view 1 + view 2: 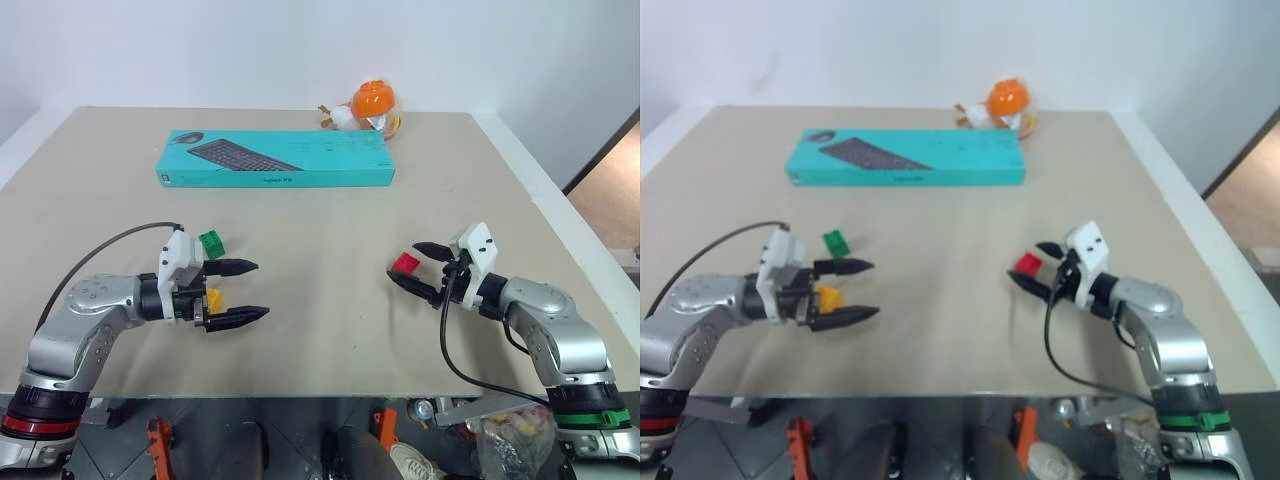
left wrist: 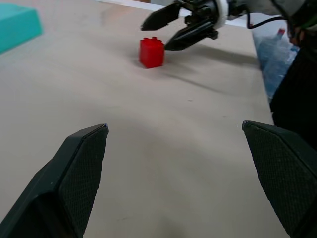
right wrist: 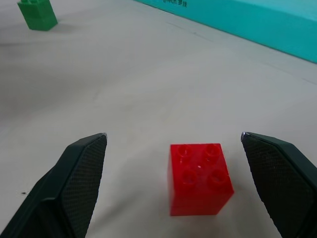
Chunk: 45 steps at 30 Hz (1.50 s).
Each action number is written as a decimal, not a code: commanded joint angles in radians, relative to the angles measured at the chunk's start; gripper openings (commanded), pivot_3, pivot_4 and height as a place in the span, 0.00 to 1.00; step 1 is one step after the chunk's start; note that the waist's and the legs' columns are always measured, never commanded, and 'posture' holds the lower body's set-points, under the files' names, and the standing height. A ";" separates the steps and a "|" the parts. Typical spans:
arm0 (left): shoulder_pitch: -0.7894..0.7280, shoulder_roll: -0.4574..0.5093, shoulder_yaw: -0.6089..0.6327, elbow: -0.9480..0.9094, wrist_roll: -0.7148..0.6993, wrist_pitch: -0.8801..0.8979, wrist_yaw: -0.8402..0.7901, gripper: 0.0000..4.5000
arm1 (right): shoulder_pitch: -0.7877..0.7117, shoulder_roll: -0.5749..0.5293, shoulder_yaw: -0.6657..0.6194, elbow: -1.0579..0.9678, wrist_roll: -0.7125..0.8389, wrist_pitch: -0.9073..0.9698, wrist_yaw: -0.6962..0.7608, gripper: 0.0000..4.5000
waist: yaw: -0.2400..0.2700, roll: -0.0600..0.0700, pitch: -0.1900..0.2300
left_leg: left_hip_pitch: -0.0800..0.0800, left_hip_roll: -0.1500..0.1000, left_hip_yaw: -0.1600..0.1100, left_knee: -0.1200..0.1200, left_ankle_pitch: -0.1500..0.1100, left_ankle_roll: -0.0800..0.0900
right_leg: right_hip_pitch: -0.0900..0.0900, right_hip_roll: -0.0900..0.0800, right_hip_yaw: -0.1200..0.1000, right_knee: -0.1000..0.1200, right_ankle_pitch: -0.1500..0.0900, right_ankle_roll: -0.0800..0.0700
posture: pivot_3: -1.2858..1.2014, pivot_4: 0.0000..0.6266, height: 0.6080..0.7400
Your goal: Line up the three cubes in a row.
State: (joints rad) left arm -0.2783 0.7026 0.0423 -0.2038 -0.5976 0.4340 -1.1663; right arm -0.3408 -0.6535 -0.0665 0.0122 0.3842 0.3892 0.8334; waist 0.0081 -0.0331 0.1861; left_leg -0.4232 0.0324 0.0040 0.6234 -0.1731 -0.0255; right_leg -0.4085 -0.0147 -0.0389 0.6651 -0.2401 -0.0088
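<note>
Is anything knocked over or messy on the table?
Nothing is spilled or broken. The orange round toy lies tipped at the far edge, and the green cube, yellow cube and red cube aren't in a row yet.

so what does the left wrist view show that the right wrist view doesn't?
Left wrist view alone: the right gripper, fingers open, reaching toward the cube, plus its own left gripper, fingers open over bare table.

Right wrist view alone: the green cube farther off, and the red cube's studded top sitting between its own open fingers, untouched.

Both: the red cube, the teal keyboard box and the table.
</note>
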 commanded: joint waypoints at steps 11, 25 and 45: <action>0.005 -0.033 -0.026 -0.070 -0.001 -0.005 0.029 1.00 | -0.049 0.011 0.019 0.084 -0.020 0.040 0.017 0.74 | 0.000 0.000 0.000 | 0.000 0.000 0.001 0.000 0.000 0.000 | 0.000 0.000 0.002 0.000 0.000 0.000 | 0.52 0.24 1.00; 0.056 -0.031 -0.004 -0.085 -0.008 -0.007 0.051 1.00 | -0.151 0.009 0.082 0.011 -0.008 0.069 0.122 0.27 | -0.006 0.000 0.000 | 0.000 0.000 0.002 0.000 0.000 0.000 | -0.001 0.001 0.003 0.000 0.001 0.000 | 0.52 0.24 1.00; 0.171 -0.021 0.020 -0.177 -0.004 -0.019 0.121 1.00 | -0.515 0.187 0.383 0.520 -0.241 -0.273 0.486 0.27 | -0.001 0.000 0.000 | 0.001 0.012 0.005 0.001 0.000 0.000 | -0.003 0.010 0.005 0.000 0.004 -0.006 | 0.52 0.24 1.00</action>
State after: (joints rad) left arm -0.1118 0.6832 0.0371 -0.3374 -0.5873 0.4173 -1.0559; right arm -0.8233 -0.4707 0.3243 0.5119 0.1551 0.1475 1.3062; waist 0.0072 -0.0327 0.1863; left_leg -0.4222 0.0446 0.0091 0.6243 -0.1732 -0.0257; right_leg -0.4114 -0.0037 -0.0334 0.6656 -0.2358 -0.0156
